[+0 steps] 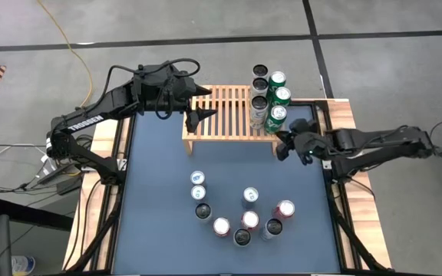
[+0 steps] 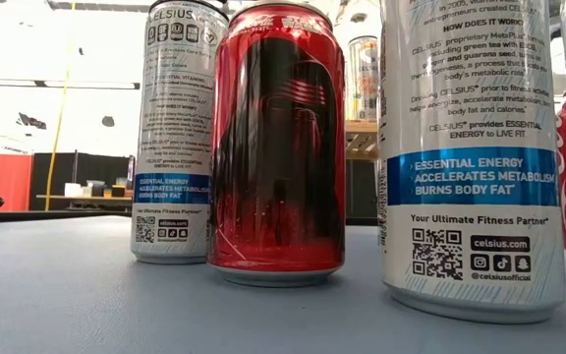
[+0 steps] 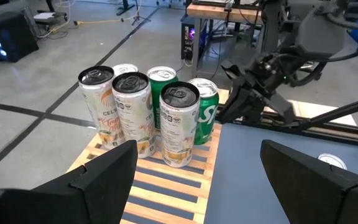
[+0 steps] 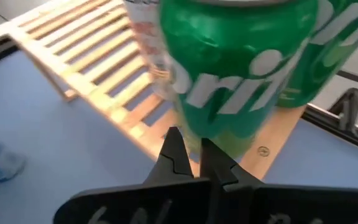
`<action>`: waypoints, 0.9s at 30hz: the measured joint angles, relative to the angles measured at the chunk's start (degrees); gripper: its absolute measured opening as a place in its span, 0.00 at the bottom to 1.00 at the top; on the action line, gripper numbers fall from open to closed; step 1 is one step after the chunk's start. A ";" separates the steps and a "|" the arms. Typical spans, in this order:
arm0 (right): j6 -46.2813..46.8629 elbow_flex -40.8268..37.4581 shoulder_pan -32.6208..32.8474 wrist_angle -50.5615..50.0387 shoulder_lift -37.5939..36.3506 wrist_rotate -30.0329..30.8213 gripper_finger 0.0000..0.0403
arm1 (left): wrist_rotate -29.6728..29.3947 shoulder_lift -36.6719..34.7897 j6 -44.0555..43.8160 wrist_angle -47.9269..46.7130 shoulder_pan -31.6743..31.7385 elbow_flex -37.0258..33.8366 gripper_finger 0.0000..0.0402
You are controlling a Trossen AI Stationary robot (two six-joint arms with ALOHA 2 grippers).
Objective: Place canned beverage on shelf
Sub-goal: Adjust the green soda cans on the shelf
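Low view: red can

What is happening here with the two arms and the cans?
Cans are being moved onto the shelf. Six cans already stand at its right end, and nine more wait on the table. The left hand hovers open over the shelf, holding nothing. The right hand is shut, empty, beside the shelf's right end.

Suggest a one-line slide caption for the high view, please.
Six cans stand on the shelf; left tool open above its slats, right tool shut beside it.
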 joint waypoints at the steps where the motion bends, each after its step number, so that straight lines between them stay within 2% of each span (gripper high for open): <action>1: 0.00 0.00 -0.65 -0.09 0.39 0.04 0.00 | 0.00 0.00 -0.12 -0.05 0.00 0.01 0.81; 13: -1.05 0.00 -6.96 -0.20 1.77 -0.40 0.00 | 0.26 0.00 -1.11 -1.36 0.00 0.00 0.81; 21: -1.88 1.99 -3.10 -0.30 -3.12 -3.28 0.00 | 0.28 0.00 -1.14 -1.48 0.00 0.00 0.81; 23: -0.42 3.64 -2.16 -1.06 -4.95 0.28 0.00 | 0.26 0.00 -0.95 -1.48 0.00 0.00 0.81; 27: 3.59 4.68 -4.30 -7.08 -6.86 14.60 0.00 | -1.10 0.00 -0.95 -1.48 0.00 0.00 0.81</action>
